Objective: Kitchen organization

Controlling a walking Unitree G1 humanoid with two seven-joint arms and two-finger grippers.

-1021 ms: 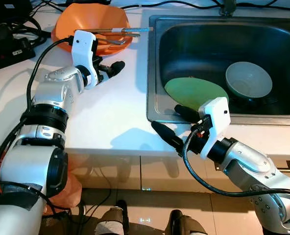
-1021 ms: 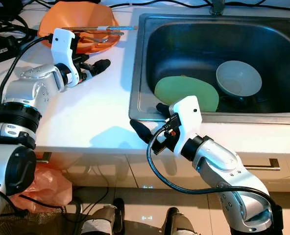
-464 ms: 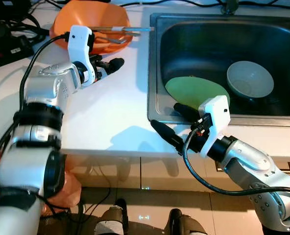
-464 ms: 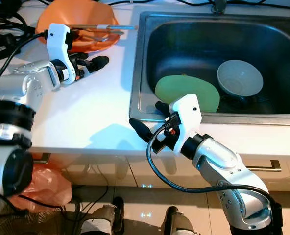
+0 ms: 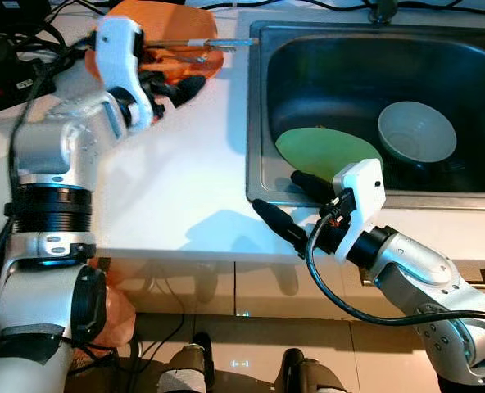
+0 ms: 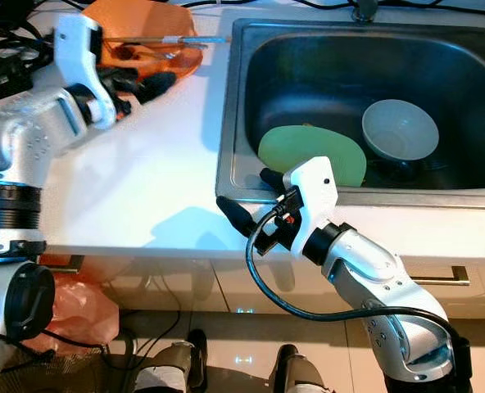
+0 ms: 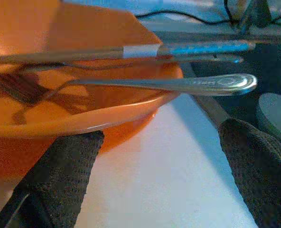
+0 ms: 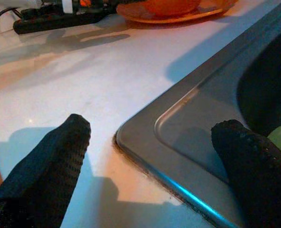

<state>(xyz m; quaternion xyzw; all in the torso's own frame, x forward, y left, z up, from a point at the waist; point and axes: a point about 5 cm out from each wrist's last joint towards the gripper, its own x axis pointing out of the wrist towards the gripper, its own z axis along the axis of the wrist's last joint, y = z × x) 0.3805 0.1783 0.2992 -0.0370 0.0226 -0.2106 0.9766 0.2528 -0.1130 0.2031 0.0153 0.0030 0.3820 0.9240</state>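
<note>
Cutlery (image 7: 178,84) in the orange bowl (image 5: 185,61) is faced by the left claw (image 5: 177,88), fingers apart; one handle should be straddled squarely. The right claw (image 5: 287,205) is held apart near the sink (image 5: 257,176).

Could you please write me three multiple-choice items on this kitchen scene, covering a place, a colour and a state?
1. Where does the white bowl sit?
A. in the sink
B. on the counter
C. on the floor

2. What colour is the plate in the sink?
A. blue
B. green
C. red

3. How are the left gripper's jaws?
A. shut on a spoon
B. shut on nothing
C. open

Answers: 1 A, it rests in the basin; 2 B, a green disc beside the bowl; 3 C, the wrist view shows the jaws spread before the orange bowl.
</note>
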